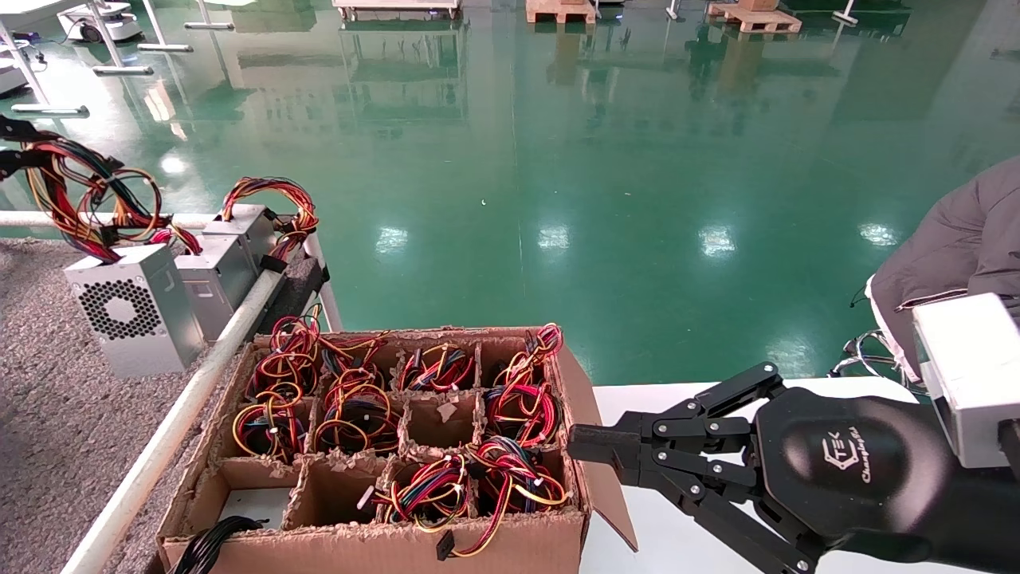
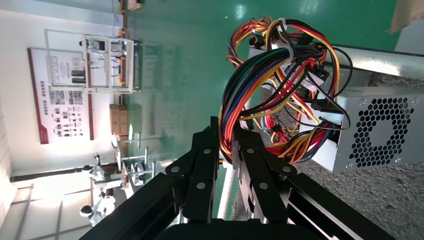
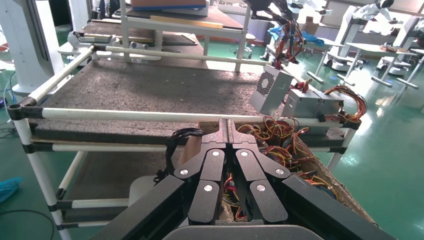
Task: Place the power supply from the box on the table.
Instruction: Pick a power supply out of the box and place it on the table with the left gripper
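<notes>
A silver-grey power supply (image 1: 131, 307) (image 2: 375, 130) with a honeycomb grille hangs just over the grey felt table (image 1: 48, 446) (image 3: 150, 90), near its white rail. Its bundle of coloured wires (image 1: 80, 199) (image 2: 260, 90) rises up to my left gripper (image 1: 17, 147) (image 2: 227, 135), which is shut on the bundle at the far left edge of the head view. The cardboard box (image 1: 510, 542) (image 3: 327, 177) has several cells filled with wire loops. My right gripper (image 1: 586, 446) (image 3: 227, 125) is shut and empty, level with the box's right wall.
Two more power supplies (image 1: 215, 275) (image 1: 247, 227) stand behind the held one along the rail (image 1: 183, 406). A smooth white tabletop (image 1: 677, 542) lies under my right arm. A person in a grey jacket (image 1: 956, 247) is at the right. Green floor beyond.
</notes>
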Tool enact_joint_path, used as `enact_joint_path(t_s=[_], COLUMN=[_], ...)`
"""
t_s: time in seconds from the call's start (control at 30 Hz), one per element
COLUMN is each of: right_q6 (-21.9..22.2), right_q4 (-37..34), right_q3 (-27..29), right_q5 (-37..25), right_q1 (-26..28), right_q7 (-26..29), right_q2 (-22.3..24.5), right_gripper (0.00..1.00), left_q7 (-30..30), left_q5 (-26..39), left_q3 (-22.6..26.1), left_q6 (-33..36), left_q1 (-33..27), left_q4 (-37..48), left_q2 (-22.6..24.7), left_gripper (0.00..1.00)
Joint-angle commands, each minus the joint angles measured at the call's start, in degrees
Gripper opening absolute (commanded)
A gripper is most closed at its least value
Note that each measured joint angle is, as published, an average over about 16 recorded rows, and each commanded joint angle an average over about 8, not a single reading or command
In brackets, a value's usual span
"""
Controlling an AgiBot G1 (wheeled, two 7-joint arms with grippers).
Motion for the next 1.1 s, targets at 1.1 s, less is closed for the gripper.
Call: enact_joint_path(t_s=[1.1], right_q6=[0.0], right_q4=[0.0], right_q3=[0.0], right_q5=[0.0], right_q1=[0.0], right_q7=[0.0], right_q2=[0.0], right_gripper=[0.00], left_q7=[3.0], left_q5=[-0.2], left_q3=[2.4], left_q6=[1.9], left_q1=[0.3], left_q4=[4.4], left_q2=[3.3], left_gripper=[0.00])
